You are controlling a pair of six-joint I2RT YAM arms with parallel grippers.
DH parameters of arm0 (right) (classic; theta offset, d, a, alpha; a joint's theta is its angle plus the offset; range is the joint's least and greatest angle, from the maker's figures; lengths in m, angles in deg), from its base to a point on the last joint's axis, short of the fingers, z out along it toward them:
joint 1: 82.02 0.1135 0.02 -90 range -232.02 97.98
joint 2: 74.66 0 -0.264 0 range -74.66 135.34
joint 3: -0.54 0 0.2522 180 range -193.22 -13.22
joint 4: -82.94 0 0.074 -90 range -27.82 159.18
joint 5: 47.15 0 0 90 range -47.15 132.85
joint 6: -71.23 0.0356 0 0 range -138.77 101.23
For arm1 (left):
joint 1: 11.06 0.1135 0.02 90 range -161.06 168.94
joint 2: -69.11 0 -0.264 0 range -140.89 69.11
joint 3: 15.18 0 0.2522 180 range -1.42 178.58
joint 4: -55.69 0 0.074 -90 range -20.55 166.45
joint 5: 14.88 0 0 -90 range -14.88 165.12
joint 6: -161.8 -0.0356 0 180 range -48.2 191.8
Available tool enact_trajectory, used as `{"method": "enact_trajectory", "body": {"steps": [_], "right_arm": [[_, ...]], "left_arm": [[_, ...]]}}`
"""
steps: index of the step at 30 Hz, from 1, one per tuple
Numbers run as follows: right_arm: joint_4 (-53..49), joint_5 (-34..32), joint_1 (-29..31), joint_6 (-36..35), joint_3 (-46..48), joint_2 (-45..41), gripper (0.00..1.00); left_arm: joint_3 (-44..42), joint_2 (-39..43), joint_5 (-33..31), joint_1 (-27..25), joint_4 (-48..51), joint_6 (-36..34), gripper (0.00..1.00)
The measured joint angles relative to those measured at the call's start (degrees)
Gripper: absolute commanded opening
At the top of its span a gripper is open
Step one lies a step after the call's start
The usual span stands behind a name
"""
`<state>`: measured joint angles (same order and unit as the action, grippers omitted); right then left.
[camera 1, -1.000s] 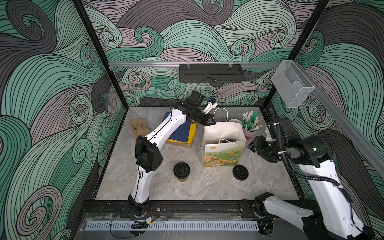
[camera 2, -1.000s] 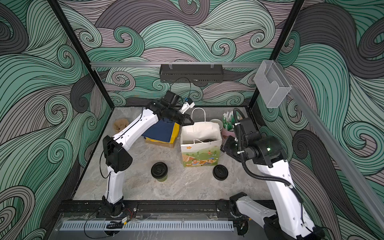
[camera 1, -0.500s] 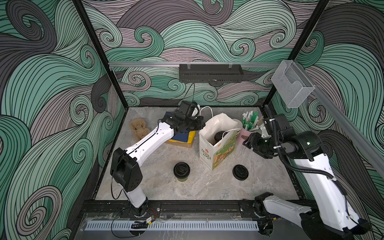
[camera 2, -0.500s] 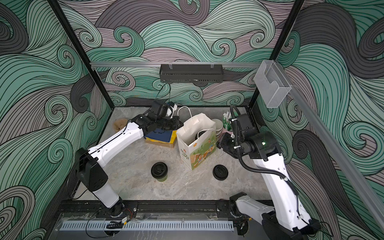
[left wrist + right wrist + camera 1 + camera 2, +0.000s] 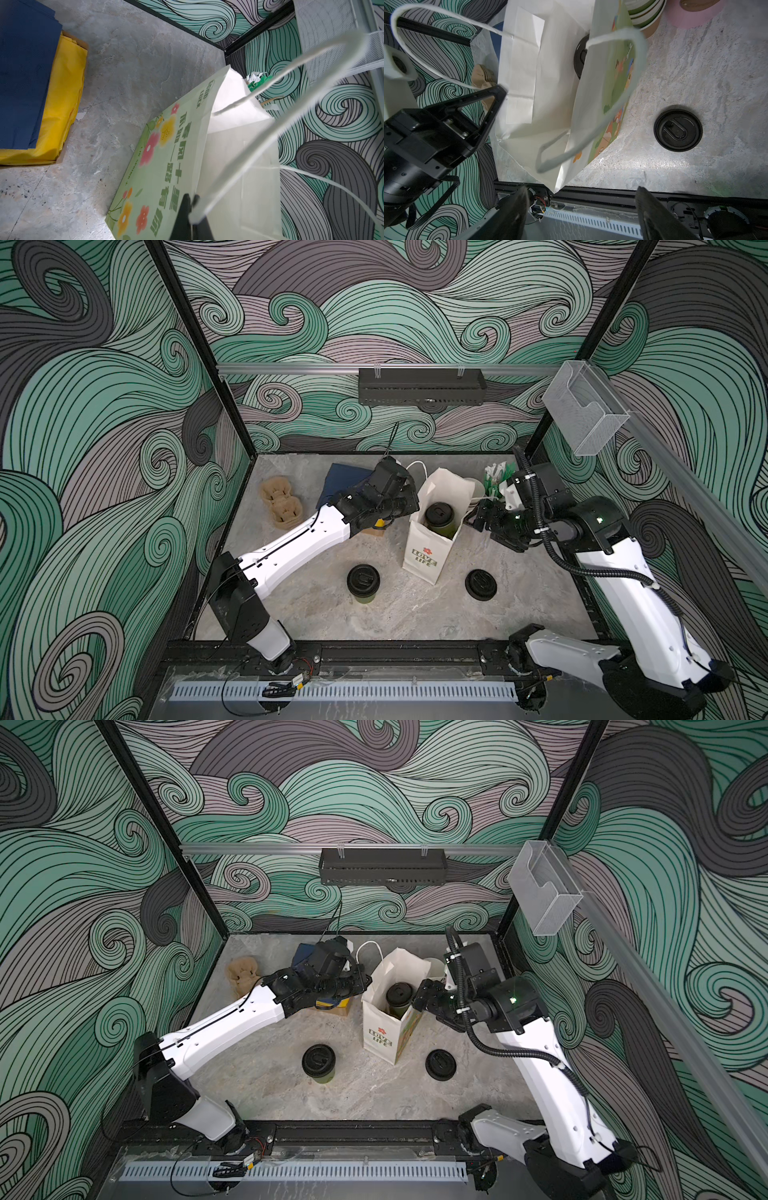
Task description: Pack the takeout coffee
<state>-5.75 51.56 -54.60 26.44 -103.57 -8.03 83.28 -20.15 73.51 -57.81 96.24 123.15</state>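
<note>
A white paper bag (image 5: 428,556) (image 5: 382,1036) with a flowered green face (image 5: 162,155) stands tilted mid-table, mouth open. One takeout coffee (image 5: 438,514) (image 5: 400,994), olive-sided with a black lid, sits inside it; its lid edge (image 5: 580,56) peeks past the bag wall. The other takeout coffee (image 5: 363,580) (image 5: 318,1060) stands on the table in front of the bag's left. My left gripper (image 5: 409,506) (image 5: 191,199) is shut on one white cord handle at the bag's left rim. My right gripper (image 5: 478,518) (image 5: 581,189) is open just right of the bag, holding nothing; the second handle (image 5: 623,83) hangs loose.
A loose black lid (image 5: 481,584) (image 5: 678,129) lies in front of the bag's right. Blue and yellow napkins (image 5: 340,485) (image 5: 27,72) and a cardboard cup carrier (image 5: 281,499) sit back left. Stacked lidless cups (image 5: 643,12) and green sachets (image 5: 496,477) stand back right.
The left arm swung down and left, pulling the handle, so the bag turned and tipped open. The right gripper's jaws widened beside the bag.
</note>
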Motion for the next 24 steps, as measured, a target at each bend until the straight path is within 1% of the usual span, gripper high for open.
{"method": "enact_trajectory", "body": {"steps": [4,8,12,13,15,17,21,23,24], "right_arm": [[1.3,-2.9,4.8,1.2,0.1,1.4,0.85],[2.8,-6.3,7.0,2.1,0.6,3.8,0.82],[4.3,-9.1,8.8,3.0,0.9,6.6,0.79],[4.5,-9.9,9.4,3.2,0.9,7.2,0.77],[4.6,-11.6,10.9,3.7,0.8,8.3,0.73],[4.5,-13.6,12.1,4.4,0.8,9.5,0.69],[4.1,-17.8,13.3,6.1,0.6,11.2,0.64],[3.9,-19.3,13.5,6.5,0.6,11.8,0.59],[3.8,-19.9,13.5,6.7,0.5,12.1,0.56]], "left_arm": [[-1.8,1.7,-0.9,-0.4,-0.9,2.1,0.29],[-4.5,3.4,-0.8,-0.6,-1.1,3.0,0.42],[-6.6,5.6,-1.8,-0.6,-1.1,2.9,0.58],[-7.0,6.6,-2.3,-0.6,-1.0,2.7,0.6],[-7.2,8.4,-2.4,-0.3,-0.7,1.8,0.6],[-6.8,9.7,-1.4,0.6,-0.6,0.7,0.63],[-3.6,9.5,5.2,5.3,0.3,-2.5,0.65],[-1.4,8.8,8.4,7.5,1.9,-4.8,0.66],[0.0,8.2,10.0,8.5,2.9,-6.2,0.67]]}}
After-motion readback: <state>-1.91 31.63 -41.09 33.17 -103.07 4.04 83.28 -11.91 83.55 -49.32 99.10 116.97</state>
